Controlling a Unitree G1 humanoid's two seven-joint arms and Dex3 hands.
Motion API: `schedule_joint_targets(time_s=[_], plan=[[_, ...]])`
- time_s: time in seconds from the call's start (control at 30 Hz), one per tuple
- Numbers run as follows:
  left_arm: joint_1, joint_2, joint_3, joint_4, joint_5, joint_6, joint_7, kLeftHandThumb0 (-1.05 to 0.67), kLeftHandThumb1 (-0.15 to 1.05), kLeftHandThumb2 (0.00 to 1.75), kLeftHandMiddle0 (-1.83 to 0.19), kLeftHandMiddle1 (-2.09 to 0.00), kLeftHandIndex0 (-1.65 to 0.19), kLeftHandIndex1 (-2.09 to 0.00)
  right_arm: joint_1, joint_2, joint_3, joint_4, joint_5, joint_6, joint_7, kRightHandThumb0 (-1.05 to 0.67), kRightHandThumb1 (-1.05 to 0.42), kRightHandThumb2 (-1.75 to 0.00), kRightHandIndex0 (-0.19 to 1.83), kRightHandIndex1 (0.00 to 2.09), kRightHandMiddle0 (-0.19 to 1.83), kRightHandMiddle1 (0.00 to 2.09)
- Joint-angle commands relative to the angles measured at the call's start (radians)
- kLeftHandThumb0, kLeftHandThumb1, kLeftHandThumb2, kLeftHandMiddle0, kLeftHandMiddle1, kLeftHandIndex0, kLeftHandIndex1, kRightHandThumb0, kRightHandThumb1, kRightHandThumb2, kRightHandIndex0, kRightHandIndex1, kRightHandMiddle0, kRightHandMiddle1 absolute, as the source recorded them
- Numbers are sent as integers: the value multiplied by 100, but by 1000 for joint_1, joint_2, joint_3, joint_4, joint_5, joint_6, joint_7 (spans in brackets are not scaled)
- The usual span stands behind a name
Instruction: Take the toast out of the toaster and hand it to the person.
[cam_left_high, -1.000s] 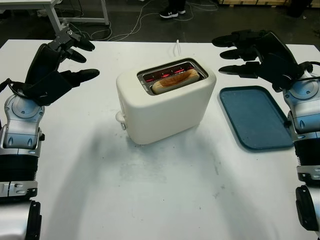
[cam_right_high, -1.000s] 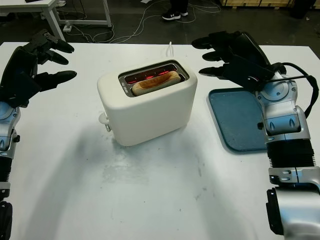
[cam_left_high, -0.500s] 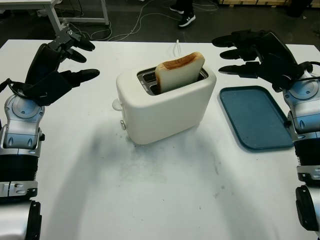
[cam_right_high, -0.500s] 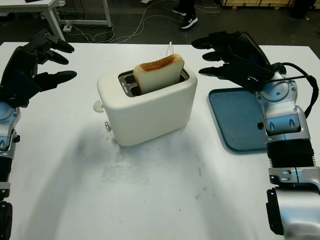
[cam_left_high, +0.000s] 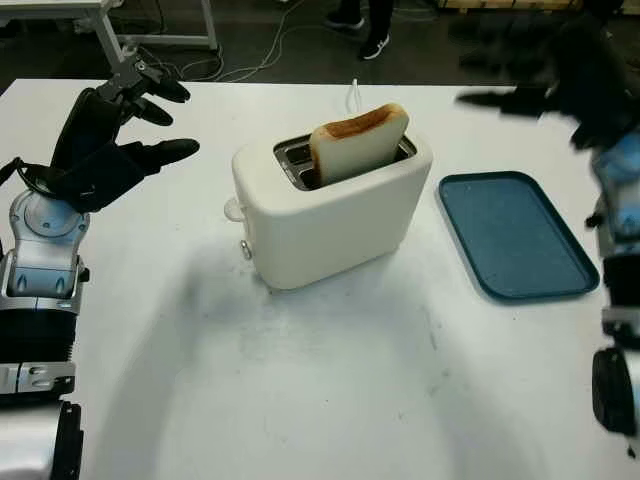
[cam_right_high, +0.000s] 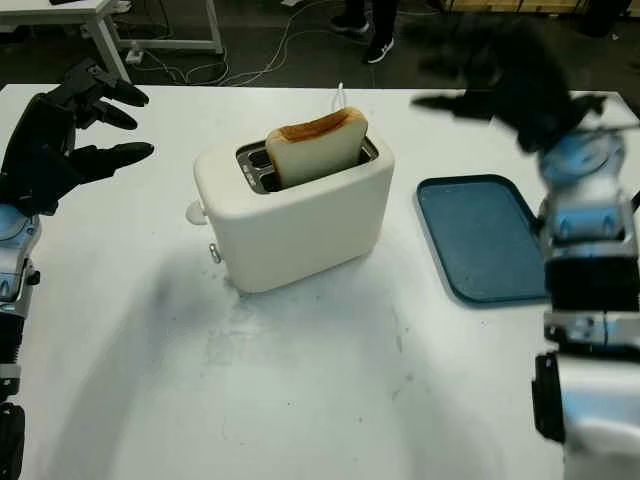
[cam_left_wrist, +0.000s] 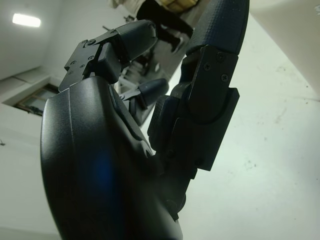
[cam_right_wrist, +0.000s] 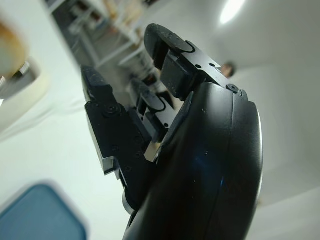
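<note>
Toast (cam_left_high: 358, 142), a browned square slice, stands popped up in the cream plastic toaster (cam_left_high: 330, 215) mid-table, roughly 9 o'clock from the open right hand (cam_right_high: 520, 85), nearer than the open left hand (cam_left_high: 105, 140).

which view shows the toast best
The left eye view: the toast stands popped up from the toaster, its browned top edge and pale face unobstructed. The right eye view shows it almost as well from a slightly different spot. The right wrist view catches just a blurred corner; the left wrist view mostly the left hand.
</note>
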Motion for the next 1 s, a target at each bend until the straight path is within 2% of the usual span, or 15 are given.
schedule_joint_targets(time_s=[0.0,0.07,0.1,0.13,0.17,0.23,0.4,0.47,0.57,0.77,0.97], plan=[[9,0,4,1,-1,-4,5,-93,91,1,-14,-140,-18,-126,-54,17,-13,-20,25,-32,-15,-2,-59,-1,98,11,88,8],[9,1,5,-2,0,-5,7,-93,91,1,-14,-140,-18,-126,-93,27,-11,-50,49,-9,-4,-8,-57,-1,98,19,91,11],[10,0,4,-5,1,-1,7,-93,91,1,-15,-140,-18,-126,-112,34,-7,-63,65,11,9,-12,-56,-1,91,41,90,18],[11,-3,5,-9,-1,4,8,-93,91,1,-15,-140,-18,-126,-134,40,3,-66,77,21,29,-9,-54,-1,78,71,87,29],[12,-5,4,-11,-2,5,9,-93,91,0,-15,-140,-18,-126,-152,43,20,-66,78,24,50,-15,-50,-1,65,98,83,44],[12,-7,3,-10,0,-2,11,-93,91,0,-14,-141,-18,-127,-178,53,58,-55,63,13,84,-26,-47,0,56,116,74,65],[10,-4,0,-4,8,-9,17,-94,92,1,-14,-142,-18,-128,-218,74,178,-10,9,-1,189,-33,-44,-1,52,113,65,76],[11,-1,-2,-9,12,-3,19,-94,92,1,-15,-142,-18,-128,-228,84,219,18,-12,-5,230,-49,-44,-1,48,111,60,77],[12,-4,4,-10,-2,0,13,-93,91,0,-14,-142,-18,-128,-227,89,270,75,-68,-87,248,-72,-48,-2,47,108,58,76],[15,0,2,-19,-1,12,12,-93,91,0,-14,-142,-18,-128,-218,102,309,160,-134,-200,248,-80,-60,-1,54,83,61,54],[15,-2,1,-16,4,16,16,-93,91,0,-14,-142,-18,-128,-185,101,336,157,-175,-196,263,-78,-62,0,49,81,60,45]])
